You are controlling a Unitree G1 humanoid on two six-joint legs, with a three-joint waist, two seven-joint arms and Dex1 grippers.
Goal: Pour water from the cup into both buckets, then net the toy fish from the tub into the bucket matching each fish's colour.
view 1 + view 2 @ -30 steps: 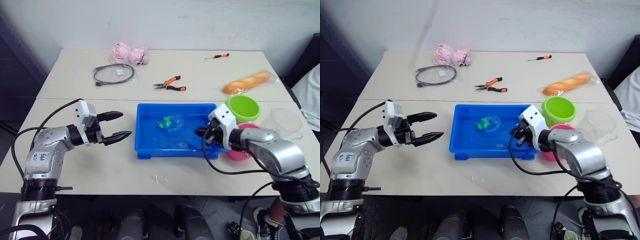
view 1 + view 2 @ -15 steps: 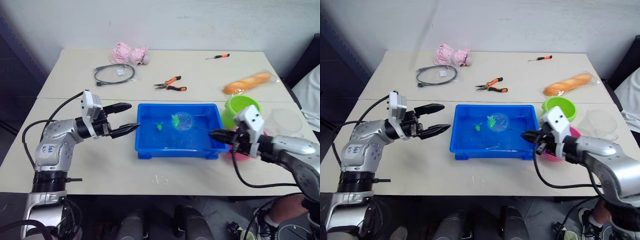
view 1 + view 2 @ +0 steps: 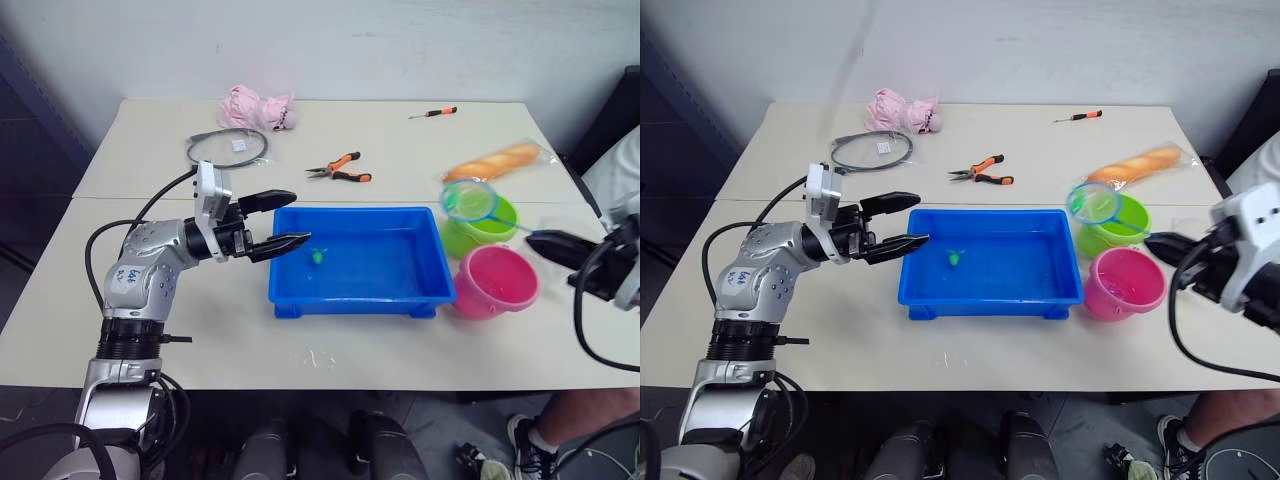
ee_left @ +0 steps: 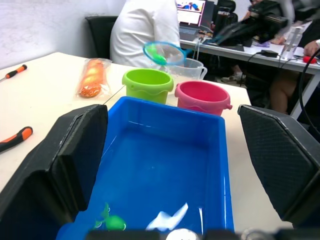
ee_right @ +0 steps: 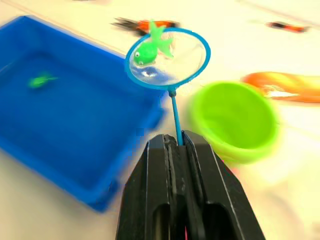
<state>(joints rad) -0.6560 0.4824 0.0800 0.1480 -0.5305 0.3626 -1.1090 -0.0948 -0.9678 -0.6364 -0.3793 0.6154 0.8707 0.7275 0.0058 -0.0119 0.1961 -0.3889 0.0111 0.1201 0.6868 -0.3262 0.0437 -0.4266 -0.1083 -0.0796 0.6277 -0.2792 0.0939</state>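
Observation:
My right gripper (image 5: 175,141) is shut on the net's thin stick. The net's blue hoop (image 3: 470,201) hangs above the lime green bucket (image 3: 485,228) and holds one green toy fish (image 5: 152,49). The pink bucket (image 3: 497,281) stands just in front of the green one. Both are beside the right end of the blue tub (image 3: 350,301). Another green fish (image 3: 318,256) lies in the tub. My left gripper (image 3: 300,219) is open at the tub's left rim, with nothing between its fingers. The clear cup (image 4: 194,69) stands to the right of the buckets.
At the back of the table lie orange-handled pliers (image 3: 340,167), a small screwdriver (image 3: 433,113), a bagged bread loaf (image 3: 495,162), a coiled black cable (image 3: 227,148) and a pink soft toy (image 3: 257,106). A person in white (image 4: 145,30) sits past the table's right end.
My right gripper has lifted the net, with a green fish in it, out of the tub and carried it right, over the green bucket. My left gripper has moved right to the tub's rim.

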